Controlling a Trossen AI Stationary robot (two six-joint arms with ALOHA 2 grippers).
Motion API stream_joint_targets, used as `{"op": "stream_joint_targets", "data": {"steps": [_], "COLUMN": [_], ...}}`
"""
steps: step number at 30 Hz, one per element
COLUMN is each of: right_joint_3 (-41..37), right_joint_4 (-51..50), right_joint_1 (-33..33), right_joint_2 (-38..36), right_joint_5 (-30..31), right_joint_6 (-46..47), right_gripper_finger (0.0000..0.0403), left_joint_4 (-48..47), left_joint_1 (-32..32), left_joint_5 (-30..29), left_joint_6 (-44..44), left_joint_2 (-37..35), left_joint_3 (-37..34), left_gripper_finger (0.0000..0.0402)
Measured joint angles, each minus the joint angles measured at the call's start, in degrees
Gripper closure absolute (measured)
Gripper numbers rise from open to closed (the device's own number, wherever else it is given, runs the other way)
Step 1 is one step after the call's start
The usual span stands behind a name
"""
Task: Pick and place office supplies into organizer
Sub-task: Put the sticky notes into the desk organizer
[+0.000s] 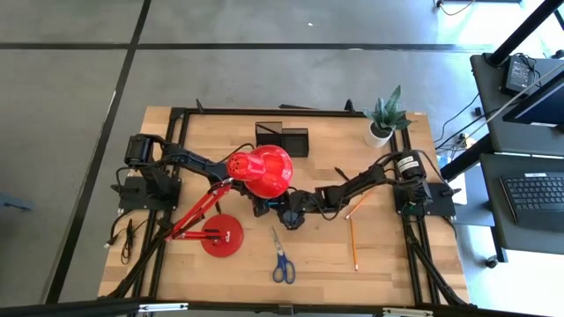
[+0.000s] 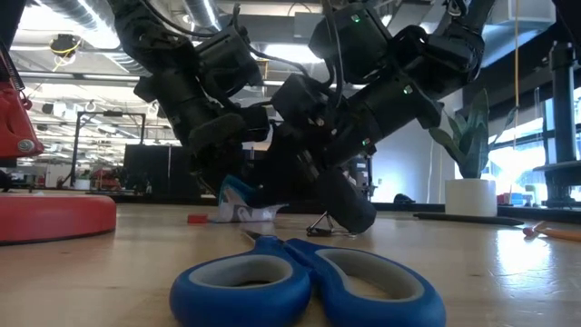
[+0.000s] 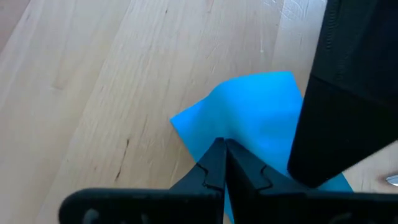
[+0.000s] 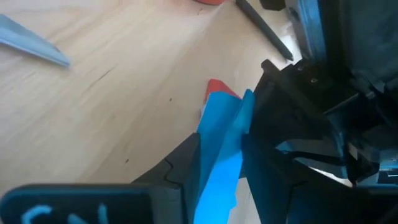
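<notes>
Both claws meet mid-frame: the left claw [image 3: 222, 163] pinches the blue paper and the right claw [image 4: 219, 163] is part open around it [image 3: 258, 115]. Scissors [image 1: 281, 257] and pencils [image 1: 353, 242] lie loose on the table [image 1: 176, 141]; organizer [image 1: 282, 139] looks unfilled.

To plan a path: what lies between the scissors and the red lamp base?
Bare wood only, in the high view, between the scissors and the red lamp base.

Grey concrete floor [image 1: 264, 79] surrounds the wooden table [image 1: 388, 264]; a dark desk [image 1: 520, 132] stands beside bright windows.

Scissors [image 1: 282, 260] near front edge; organizer [image 1: 282, 139] behind lamp [image 1: 261, 170].
</notes>
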Motion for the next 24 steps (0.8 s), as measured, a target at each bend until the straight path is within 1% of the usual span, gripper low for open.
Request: {"op": "stream_joint_targets", "data": {"steps": [15,24], "right_joint_3": [0.3,0.4], "right_joint_4": [-4.9,-5.8], "right_joint_1": [0.6,1.2], "right_joint_2": [-0.4,-0.6], "right_joint_5": [1.0,3.8], "right_joint_6": [-1.9,-8.5], "right_gripper_finger": [0.0283,0.0283], "left_joint_4": [0.0,-0.1], "left_joint_1": [0.0,0.1], "left_joint_5": [0.5,2.2], "left_joint_6": [-0.6,-0.6], "left_joint_2": [0.0,0.0], "left_joint_3": [0.0,0.0], "left_gripper_finger": [0.0398,0.0399]}}
